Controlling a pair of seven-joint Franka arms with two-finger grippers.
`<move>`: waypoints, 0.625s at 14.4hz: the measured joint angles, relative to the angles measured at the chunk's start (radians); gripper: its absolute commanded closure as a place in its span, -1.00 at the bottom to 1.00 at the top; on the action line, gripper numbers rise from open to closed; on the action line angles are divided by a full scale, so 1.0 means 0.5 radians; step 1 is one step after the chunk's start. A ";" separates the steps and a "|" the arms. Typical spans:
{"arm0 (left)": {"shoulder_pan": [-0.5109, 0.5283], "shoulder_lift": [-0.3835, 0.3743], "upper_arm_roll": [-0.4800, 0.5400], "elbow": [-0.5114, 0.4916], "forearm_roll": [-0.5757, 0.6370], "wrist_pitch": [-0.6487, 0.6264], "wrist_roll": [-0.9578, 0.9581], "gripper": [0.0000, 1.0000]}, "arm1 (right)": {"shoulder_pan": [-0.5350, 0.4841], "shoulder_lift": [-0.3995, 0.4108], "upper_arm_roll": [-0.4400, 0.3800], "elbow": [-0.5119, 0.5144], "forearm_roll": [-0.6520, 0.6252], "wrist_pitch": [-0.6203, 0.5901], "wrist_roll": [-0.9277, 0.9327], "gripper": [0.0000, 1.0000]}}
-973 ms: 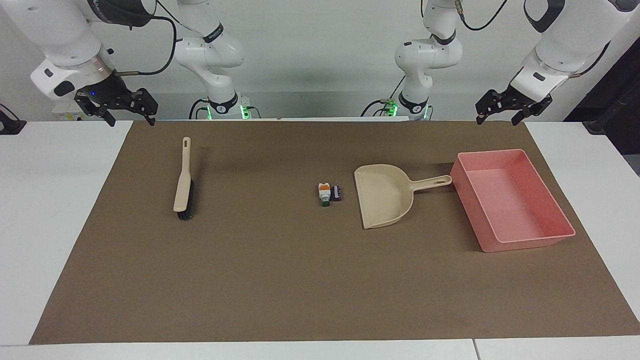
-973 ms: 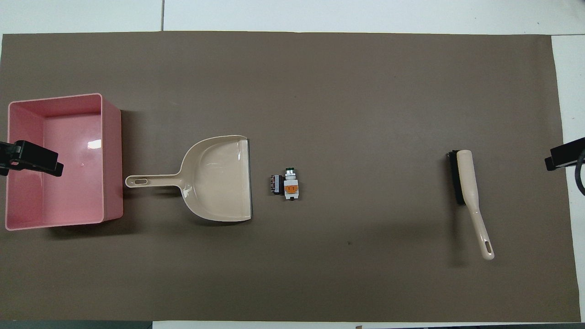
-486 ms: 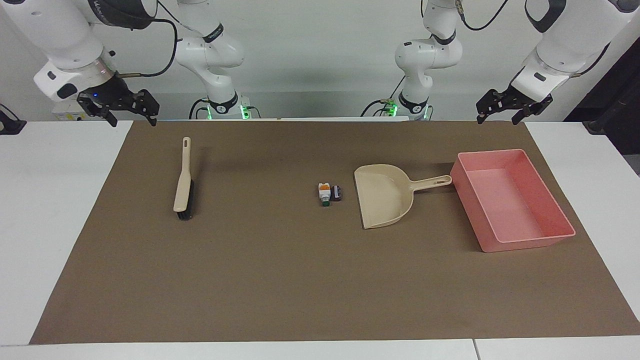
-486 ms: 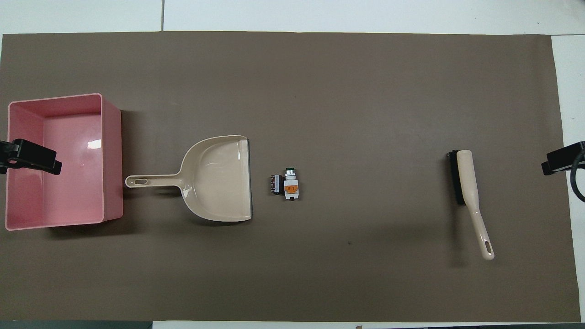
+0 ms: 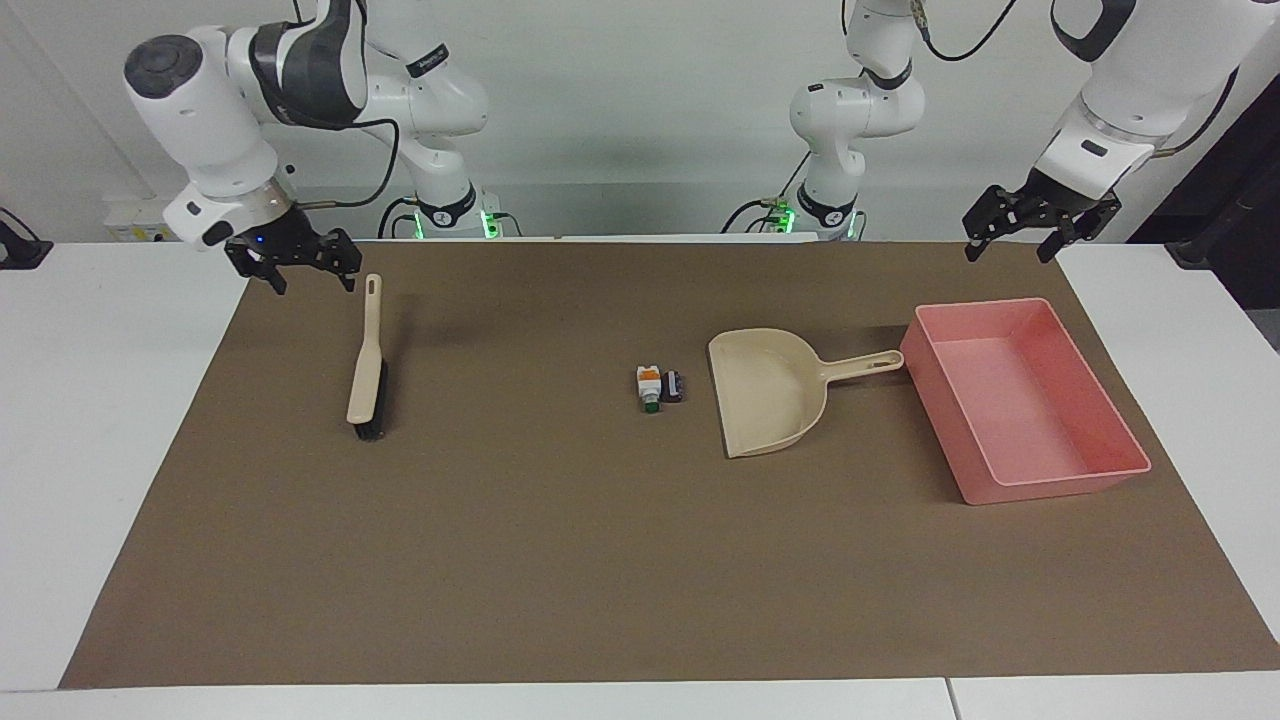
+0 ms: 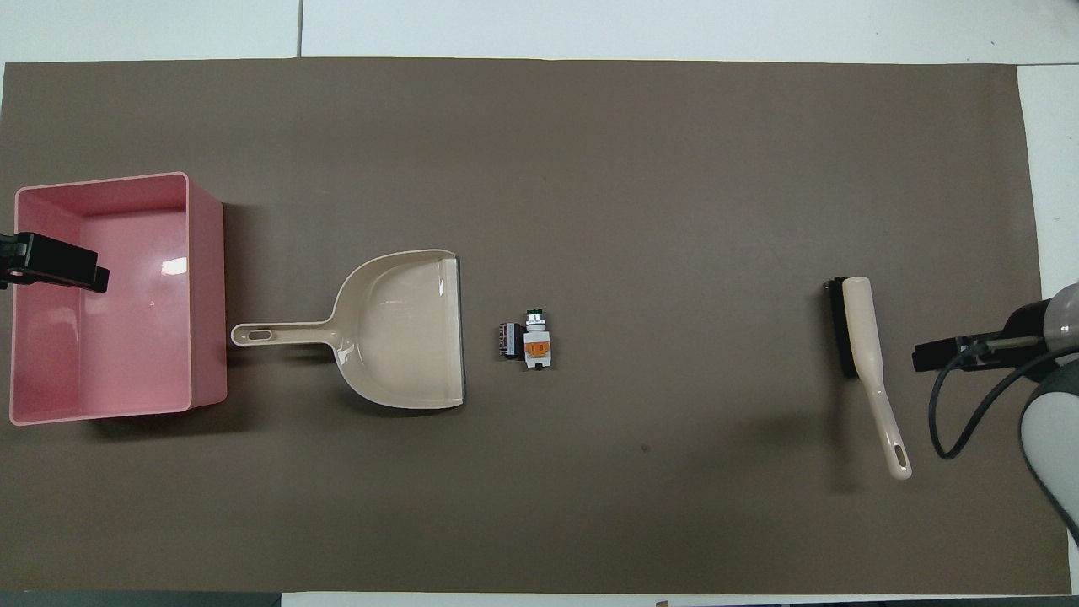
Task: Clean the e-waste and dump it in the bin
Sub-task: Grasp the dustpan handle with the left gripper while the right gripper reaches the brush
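The e-waste lies mid-mat: a white bit with an orange band and green tip (image 5: 649, 385) (image 6: 537, 343), touching a small black block (image 5: 673, 386) (image 6: 508, 341). The pink bin (image 5: 940, 420) (image 6: 206, 303) stands at the left arm's end and holds nothing I can see. My left gripper (image 5: 1005, 255) (image 6: 55, 263) is open and empty, raised over the bin's end of the mat. My right gripper (image 5: 312, 283) (image 6: 952, 354) is open and empty, high over the mat beside the brush's handle.
A beige dustpan (image 5: 775, 395) (image 6: 405, 329) lies between the e-waste and the bin, its mouth toward the e-waste and its handle toward the bin. A beige brush with black bristles (image 5: 366, 365) (image 6: 860, 329) lies at the right arm's end. A brown mat (image 5: 560, 560) covers the table.
My right gripper has come down and moved toward the brush's handle. My left gripper has shifted only slightly. Nothing on the mat has moved.
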 measured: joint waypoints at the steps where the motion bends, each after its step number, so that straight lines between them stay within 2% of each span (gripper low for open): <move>1: -0.002 0.000 -0.003 0.000 0.000 0.018 0.201 -0.97 | -0.003 -0.016 0.000 -0.104 0.000 0.040 0.000 -1.00; 6: -0.114 -0.002 -0.018 -0.039 -0.001 0.025 1.230 -0.96 | -0.089 0.056 -0.003 -0.440 0.000 0.405 0.000 -0.99; 9: -0.220 -0.007 -0.023 -0.169 -0.001 0.095 1.716 -0.94 | -0.087 0.133 -0.003 -0.494 0.004 0.511 0.000 -0.90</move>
